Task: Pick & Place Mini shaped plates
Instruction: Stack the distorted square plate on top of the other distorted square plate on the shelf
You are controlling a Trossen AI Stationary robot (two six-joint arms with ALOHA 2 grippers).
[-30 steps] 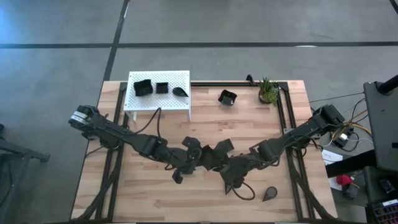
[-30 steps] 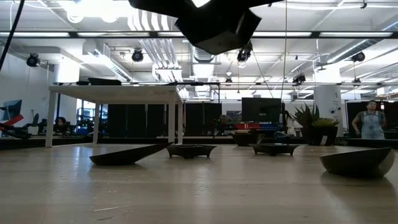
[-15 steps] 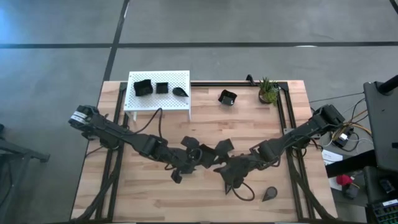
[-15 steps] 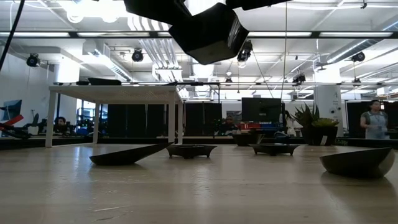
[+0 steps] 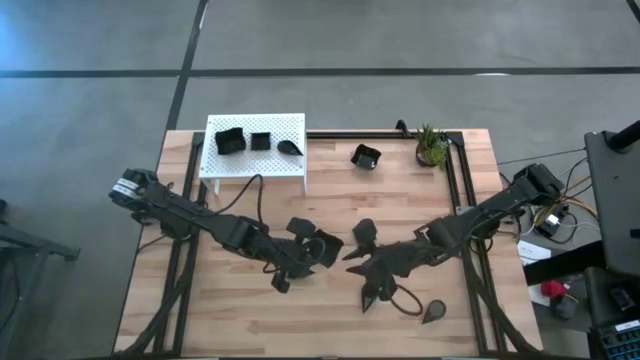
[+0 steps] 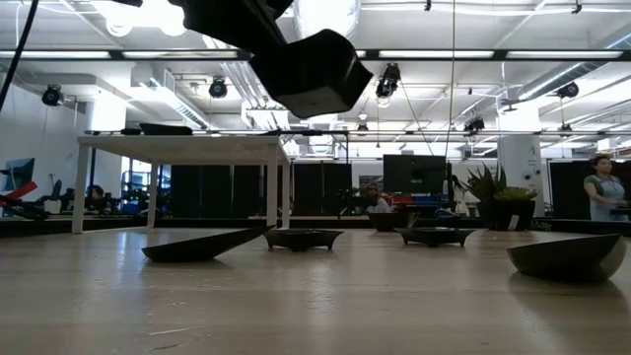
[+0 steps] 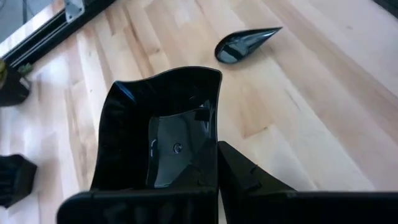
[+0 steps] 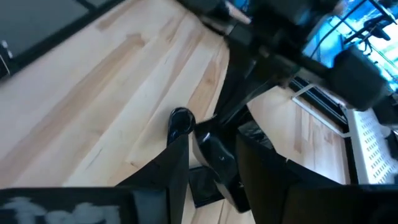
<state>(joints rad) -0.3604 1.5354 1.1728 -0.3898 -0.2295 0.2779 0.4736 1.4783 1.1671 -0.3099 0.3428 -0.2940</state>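
Mini square plate (image 7: 161, 137) ended up with the left gripper (image 5: 318, 250), which was clamped shut on its rim over mid-table. The right gripper (image 5: 352, 260) had spread its fingers, nothing in them as far as I could see, and risen a little. Looked like a handover just wrapped up, so my guess was the left arm takes it to the white platform (image 5: 255, 160) at 11 o'clock.

Bright, even overhead light; ceiling lamps (image 6: 158, 15) glare in the low view; right wrist view blurred
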